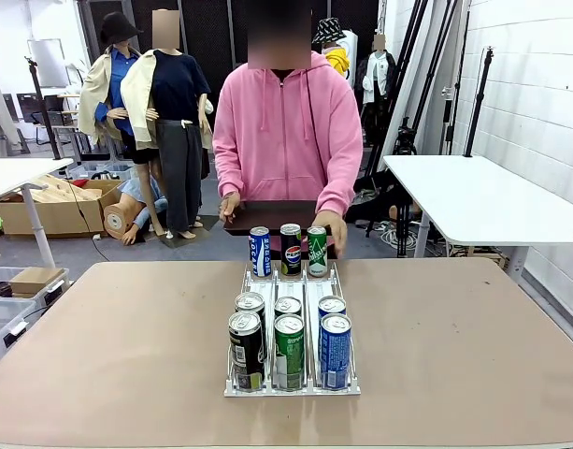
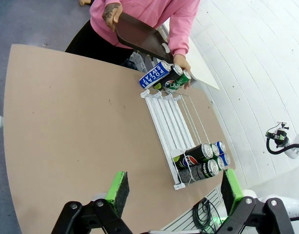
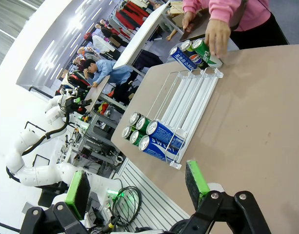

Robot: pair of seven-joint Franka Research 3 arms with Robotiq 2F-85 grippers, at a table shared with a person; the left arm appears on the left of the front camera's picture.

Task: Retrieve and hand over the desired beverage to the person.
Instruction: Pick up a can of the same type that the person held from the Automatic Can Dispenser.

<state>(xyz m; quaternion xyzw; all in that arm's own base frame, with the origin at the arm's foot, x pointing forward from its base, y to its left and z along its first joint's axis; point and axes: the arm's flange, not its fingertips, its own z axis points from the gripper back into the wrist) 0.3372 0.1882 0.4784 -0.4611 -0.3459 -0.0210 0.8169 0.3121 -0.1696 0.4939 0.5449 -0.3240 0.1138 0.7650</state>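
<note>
Brown surface (image 1: 127, 327) in a cluttered workshop, with a white rack (image 1: 309, 285) running down its middle toward the person (image 1: 288, 122) in pink. Six cans (image 1: 289, 341) crowd the rack's near end. Three cans (image 1: 291, 249) stand at the far end, where the person's hand (image 1: 331, 229) rests on the green can (image 1: 317, 253), with a dark tray (image 1: 267, 215) held just behind. Left tool (image 2: 176, 190) and right tool (image 3: 137, 187) hang above the robot's side, fingers apart and empty. By my reckoning nothing is fetched yet: choosing, gripping, lifting and the handover all remain.
</note>
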